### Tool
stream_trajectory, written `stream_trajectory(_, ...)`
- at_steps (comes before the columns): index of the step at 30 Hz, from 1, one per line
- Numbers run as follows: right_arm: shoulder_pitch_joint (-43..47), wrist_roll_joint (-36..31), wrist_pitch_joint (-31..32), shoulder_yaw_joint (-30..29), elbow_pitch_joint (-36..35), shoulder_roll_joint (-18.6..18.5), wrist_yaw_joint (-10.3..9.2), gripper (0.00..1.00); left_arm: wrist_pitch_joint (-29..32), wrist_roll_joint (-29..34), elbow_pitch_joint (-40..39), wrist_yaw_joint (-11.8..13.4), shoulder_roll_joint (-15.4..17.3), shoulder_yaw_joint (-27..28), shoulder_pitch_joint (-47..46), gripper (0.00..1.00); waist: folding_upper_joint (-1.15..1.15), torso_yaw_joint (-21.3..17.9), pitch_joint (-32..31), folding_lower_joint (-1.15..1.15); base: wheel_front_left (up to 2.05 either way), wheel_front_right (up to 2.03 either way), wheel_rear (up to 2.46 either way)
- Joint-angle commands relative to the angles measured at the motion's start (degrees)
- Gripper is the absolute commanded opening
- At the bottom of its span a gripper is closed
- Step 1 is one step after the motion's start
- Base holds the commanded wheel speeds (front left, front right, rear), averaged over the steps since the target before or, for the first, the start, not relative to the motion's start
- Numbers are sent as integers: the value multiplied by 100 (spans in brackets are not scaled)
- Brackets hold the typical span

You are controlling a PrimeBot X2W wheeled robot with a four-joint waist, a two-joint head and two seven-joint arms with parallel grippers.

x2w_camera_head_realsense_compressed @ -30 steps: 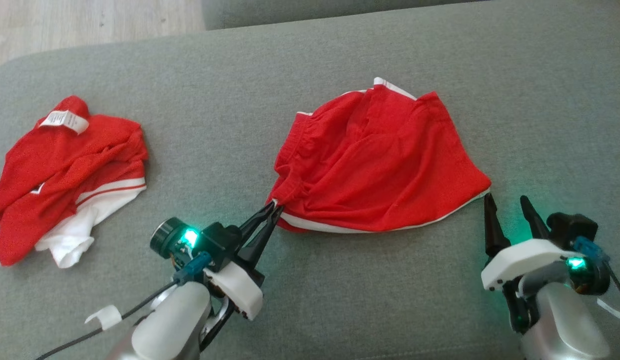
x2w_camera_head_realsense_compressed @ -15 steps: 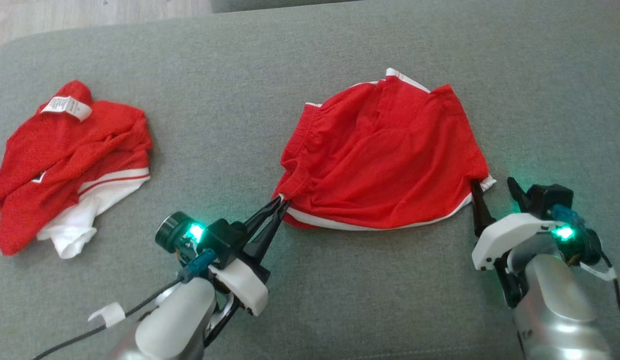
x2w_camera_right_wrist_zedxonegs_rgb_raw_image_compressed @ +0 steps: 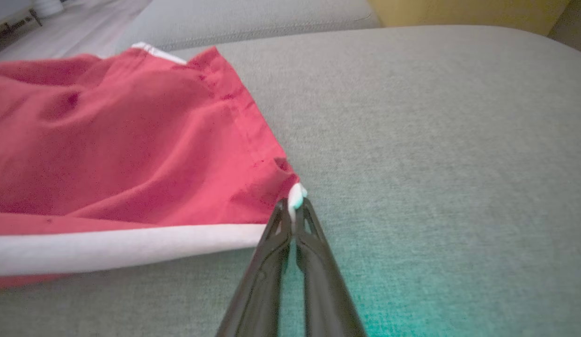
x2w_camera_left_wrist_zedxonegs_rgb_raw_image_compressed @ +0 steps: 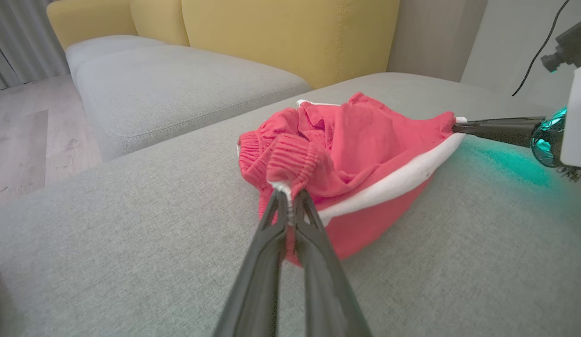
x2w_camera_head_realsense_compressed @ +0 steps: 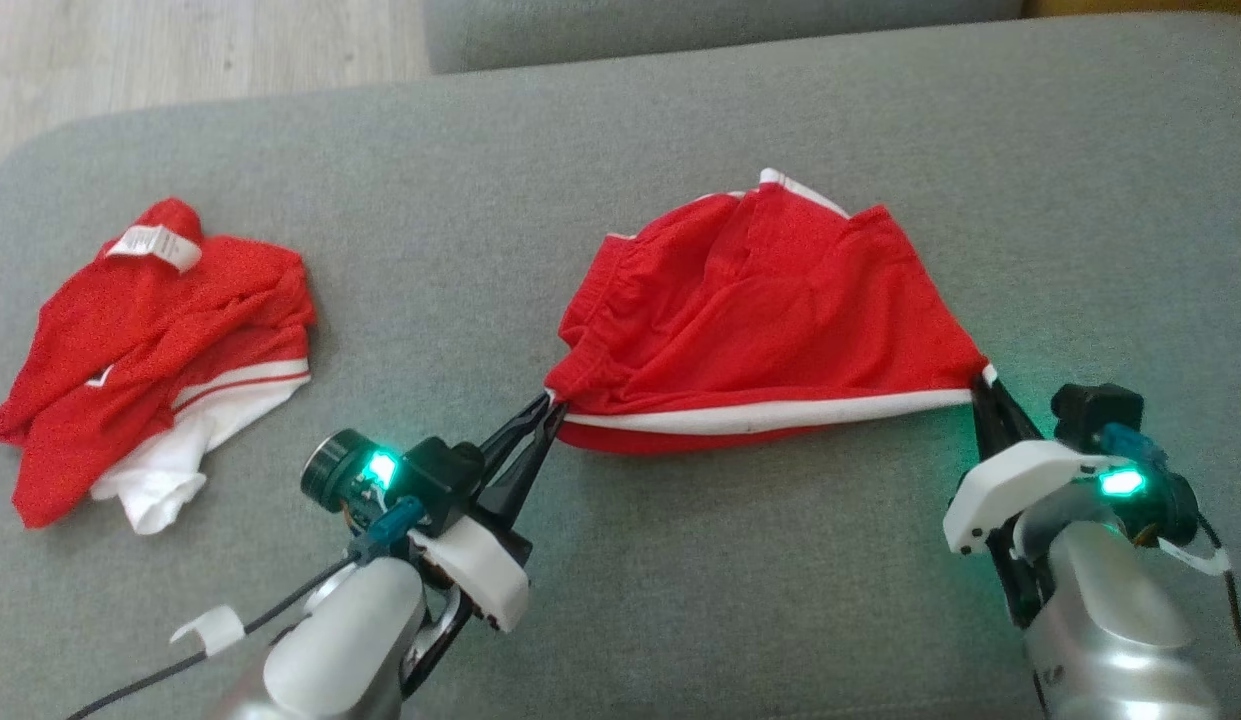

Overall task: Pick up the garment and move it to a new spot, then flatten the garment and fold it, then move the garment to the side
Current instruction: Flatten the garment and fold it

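The garment is a pair of red shorts with a white band, lying on the grey cushion. My left gripper is shut on its near left corner, at the ribbed waistband. On the opposite side my right gripper is shut on the near right corner, pinching the white hem. The white band runs taut between the two grips, with the near edge lifted slightly. The left wrist view shows the garment bunched ahead of the fingers and the right gripper's fingers at its far corner.
A second red and white garment lies crumpled at the cushion's left end. Wooden floor shows beyond the far left edge. A yellow sofa back and another grey cushion stand behind.
My right gripper moved onto the garment's near right corner and closed on it. The near edge is now pulled straight between both grippers. The head camera shifted a little.
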Motion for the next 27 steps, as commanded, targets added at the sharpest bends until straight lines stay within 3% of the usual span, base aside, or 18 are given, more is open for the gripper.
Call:
stream_trajectory(1, -34, 165, -130, 116, -215, -18, -4, 0, -70, -60, -177, 43, 122, 253, -79, 0, 0, -55, -150, 0, 0, 0, 0)
stream_trajectory(8, -126, 897, -24, 340, -1029, -18, -4, 0, -120, -287, -542, 94, 225, 535, -149, 0, 0, -143, -549, 0, 0, 0, 0)
stream_trajectory(16, -589, 1333, 416, 612, -2374, -18, -4, 0, 291, -516, -998, -12, 447, 806, -881, 0, 0, -211, -845, 0, 0, 0, 0)
stream_trajectory(27, -1328, 1307, 882, 712, -3383, -390, -4, 0, 904, -671, -1381, -137, 650, 909, -2092, 0, 0, -79, -1096, 0, 0, 0, 0)
